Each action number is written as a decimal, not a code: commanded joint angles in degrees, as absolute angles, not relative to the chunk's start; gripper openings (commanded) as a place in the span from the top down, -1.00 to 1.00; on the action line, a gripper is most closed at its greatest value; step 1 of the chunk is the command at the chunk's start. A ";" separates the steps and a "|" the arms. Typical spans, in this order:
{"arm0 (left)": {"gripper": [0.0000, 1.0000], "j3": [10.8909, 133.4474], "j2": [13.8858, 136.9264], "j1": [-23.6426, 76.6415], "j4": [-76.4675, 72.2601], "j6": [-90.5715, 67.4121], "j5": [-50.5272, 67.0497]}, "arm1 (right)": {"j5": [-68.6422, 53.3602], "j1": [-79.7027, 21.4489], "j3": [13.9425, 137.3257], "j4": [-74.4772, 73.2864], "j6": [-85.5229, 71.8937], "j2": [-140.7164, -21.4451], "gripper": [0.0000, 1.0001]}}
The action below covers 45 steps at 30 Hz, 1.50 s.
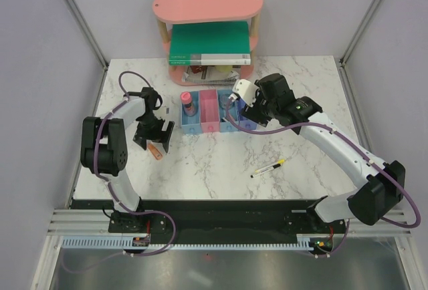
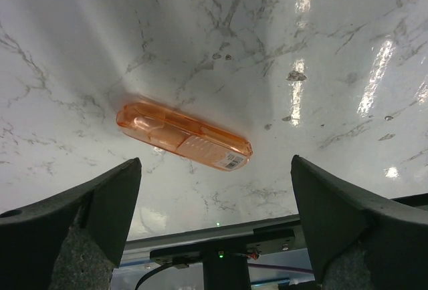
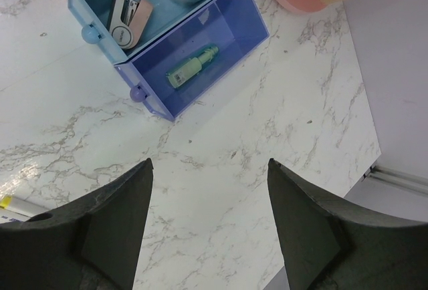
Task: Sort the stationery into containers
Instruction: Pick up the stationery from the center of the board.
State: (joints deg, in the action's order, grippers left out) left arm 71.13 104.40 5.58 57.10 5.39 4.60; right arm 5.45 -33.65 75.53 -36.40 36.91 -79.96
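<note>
You have a white marble table (image 1: 221,160) before you. At its far edge stands a pink oval shelf (image 1: 207,3) with two tiers. Between the tiers lies a large green book (image 1: 208,41), flat. Just below it some spiral notebooks (image 1: 212,73) show, partly hidden.

Pen (image 1: 269,168) lies on table (image 1: 214,163) before bins (image 1: 209,128)

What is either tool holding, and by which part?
Nothing. The left tool stands open above the orange piece, lying free on the table; the right tool is open and empty.
</note>
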 commanded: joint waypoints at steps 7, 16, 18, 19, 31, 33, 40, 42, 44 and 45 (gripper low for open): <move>-0.99 70.14 108.10 5.71 55.55 3.78 4.22 | 5.01 -33.84 75.58 -34.98 37.09 -78.22 -0.53; -0.99 69.35 109.51 7.21 53.88 4.57 4.13 | 4.40 -33.84 77.17 -35.51 36.13 -78.75 -0.53; -0.97 69.35 109.51 7.56 53.27 4.66 3.96 | 4.22 -33.84 77.43 -35.60 36.12 -78.66 -0.53; -0.90 69.52 109.60 7.56 53.17 4.57 3.35 | 4.13 -33.92 77.52 -35.86 35.95 -78.66 -0.53; -0.13 71.37 110.74 8.17 51.33 6.50 -2.72 | 2.64 -33.93 77.96 -36.12 34.80 -78.57 -0.53; 0.05 71.98 110.65 8.44 51.07 6.85 -3.34 | 2.64 -33.93 77.87 -36.30 34.72 -78.57 -0.53; 0.96 71.02 109.60 10.98 48.70 10.80 -6.33 | 2.55 -33.84 77.96 -36.39 34.37 -78.31 -0.52; 0.96 69.96 108.72 11.16 47.20 12.04 -7.38 | 2.55 -33.84 78.05 -36.47 34.28 -78.31 -0.52; 0.96 68.83 107.33 11.16 45.45 13.71 -7.90 | 2.46 -33.84 78.05 -36.47 34.37 -78.22 -0.53; 0.96 68.47 106.62 11.16 44.92 14.06 -7.91 | 2.46 -33.92 78.05 -36.47 34.37 -78.22 -0.53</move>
